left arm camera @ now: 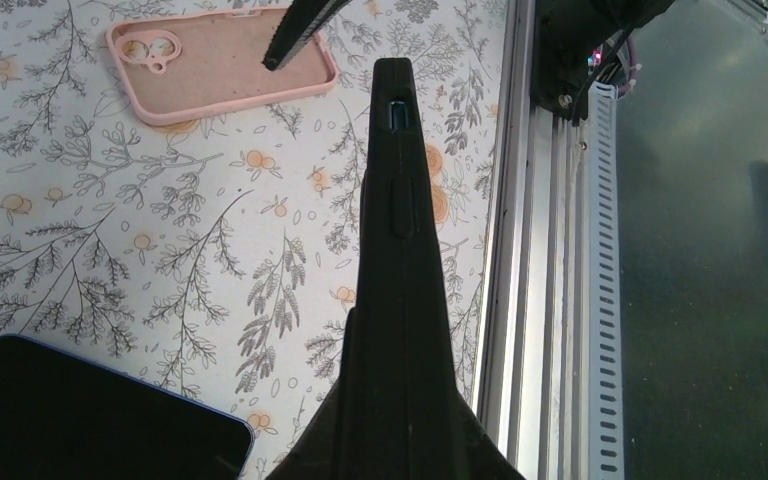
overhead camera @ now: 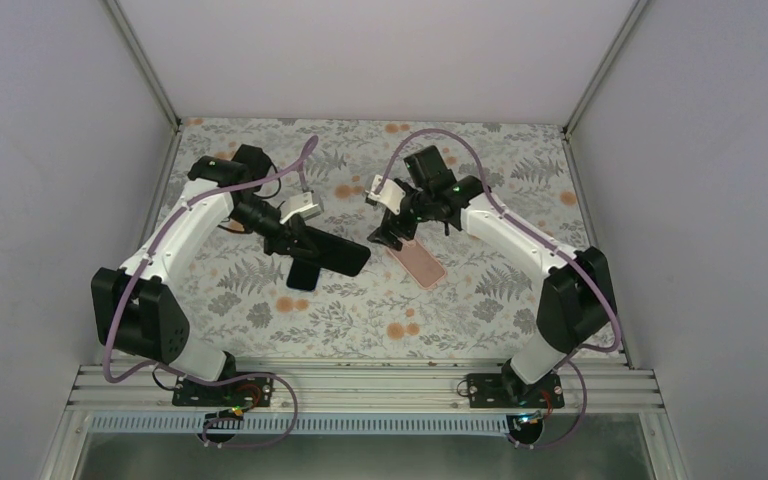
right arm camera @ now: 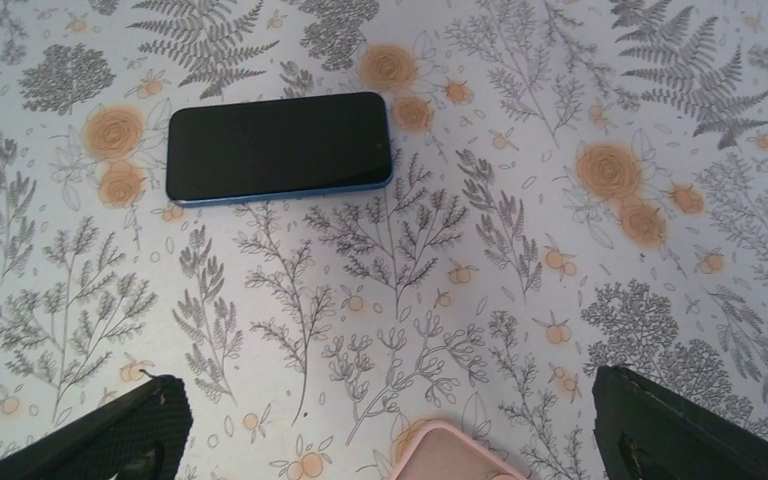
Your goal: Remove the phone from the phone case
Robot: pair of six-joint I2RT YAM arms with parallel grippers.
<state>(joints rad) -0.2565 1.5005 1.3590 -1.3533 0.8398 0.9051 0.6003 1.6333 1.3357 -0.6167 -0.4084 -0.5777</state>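
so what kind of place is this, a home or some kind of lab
Probably a robot test cell, not a home: left arm and right arm bolted to an aluminium rail, plain white panels boxing in the workspace, a floral cloth as work surface.

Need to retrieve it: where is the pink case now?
In the top view, the pink case lies on the table right of centre, beneath the right gripper.

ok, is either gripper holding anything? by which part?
Left gripper clamps the black case edge-on by one end. Right gripper is open, empty.
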